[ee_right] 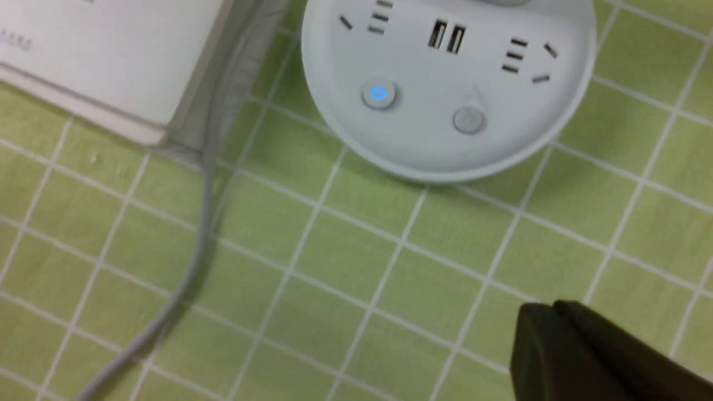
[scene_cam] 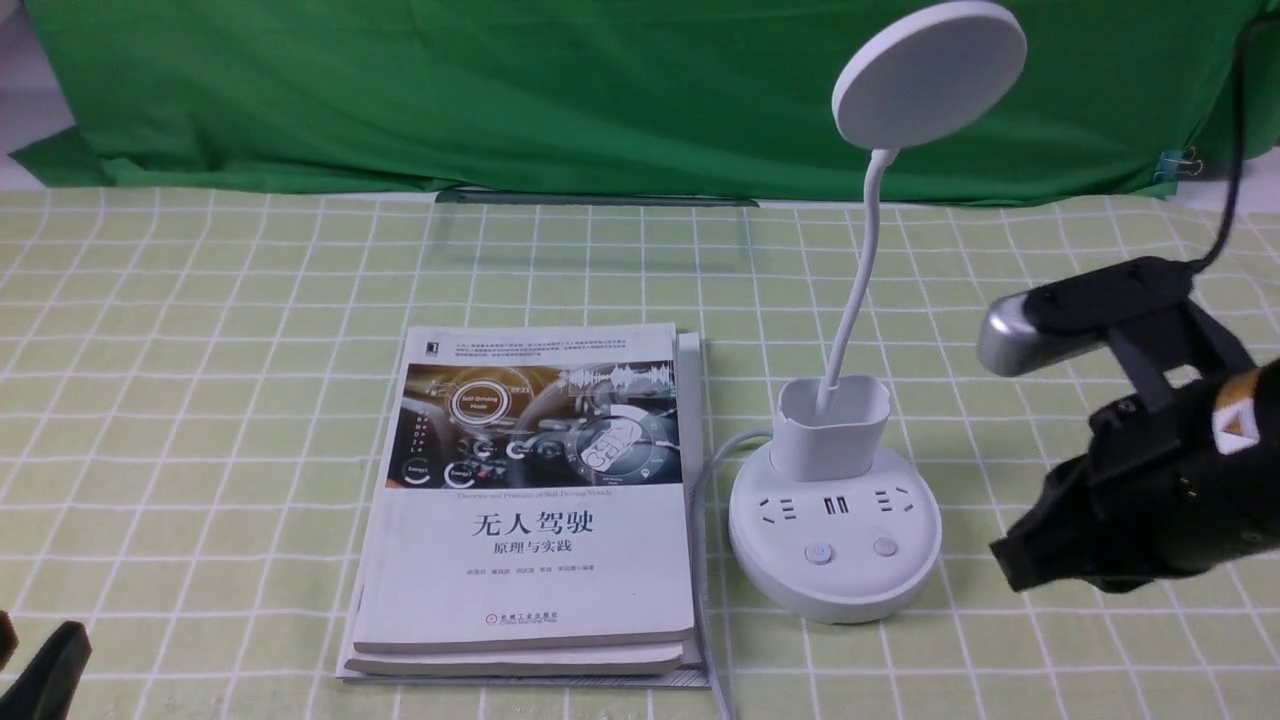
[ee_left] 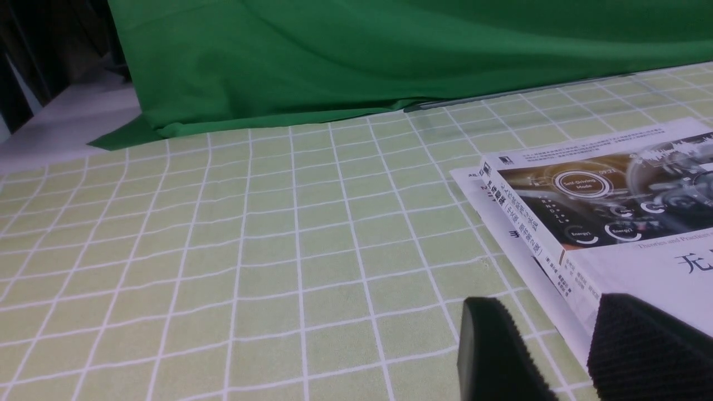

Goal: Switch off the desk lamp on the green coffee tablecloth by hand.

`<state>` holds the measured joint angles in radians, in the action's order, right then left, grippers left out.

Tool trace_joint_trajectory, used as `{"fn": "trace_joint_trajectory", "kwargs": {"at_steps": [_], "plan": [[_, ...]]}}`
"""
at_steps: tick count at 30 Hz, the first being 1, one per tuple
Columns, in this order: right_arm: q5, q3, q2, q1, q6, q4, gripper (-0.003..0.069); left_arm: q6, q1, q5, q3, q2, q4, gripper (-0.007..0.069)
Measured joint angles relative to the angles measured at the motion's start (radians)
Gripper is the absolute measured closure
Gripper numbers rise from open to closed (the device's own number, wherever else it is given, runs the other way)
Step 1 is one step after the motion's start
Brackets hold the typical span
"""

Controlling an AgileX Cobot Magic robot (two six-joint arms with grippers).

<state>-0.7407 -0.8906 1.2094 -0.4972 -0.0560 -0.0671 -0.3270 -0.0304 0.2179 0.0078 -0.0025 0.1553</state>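
The right gripper (ee_right: 551,305) is clenched on nothing, clear of the desk lamp (scene_cam: 835,560), whose base lies toward the robot's left of those jaws. This looks like the retreat: next, draw the closed tips farther from the lamp. Bare tablecloth (ee_right: 356,250) leaves room between; the book stack (scene_cam: 530,570) edges the lamp's left side.

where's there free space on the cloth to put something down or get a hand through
Bare cloth runs left of the book stack; another patch lies behind it, up to the green backdrop. It is crowded between stack and lamp base, where the cable runs, and right of the base, beneath the right arm.
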Motion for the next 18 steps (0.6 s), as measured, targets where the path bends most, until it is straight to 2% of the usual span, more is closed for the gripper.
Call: {"fn": "trace_joint_trajectory", "kwargs": {"at_steps": [6, 13, 18], "plan": [[-0.065, 0.015, -0.179, 0.0, 0.001, 0.0, 0.0605, 0.0, 0.0, 0.0, 0.0, 0.0, 0.0, 0.0382], [0.014, 0.015, -0.298, 0.0, 0.007, 0.0, 0.0592, 0.0, 0.0, 0.0, 0.0, 0.0, 0.0, 0.0382], [0.029, 0.05, -0.372, 0.001, 0.009, 0.03, 0.0618, 0.0, 0.0, 0.0, 0.0, 0.0, 0.0, 0.0382]]}}
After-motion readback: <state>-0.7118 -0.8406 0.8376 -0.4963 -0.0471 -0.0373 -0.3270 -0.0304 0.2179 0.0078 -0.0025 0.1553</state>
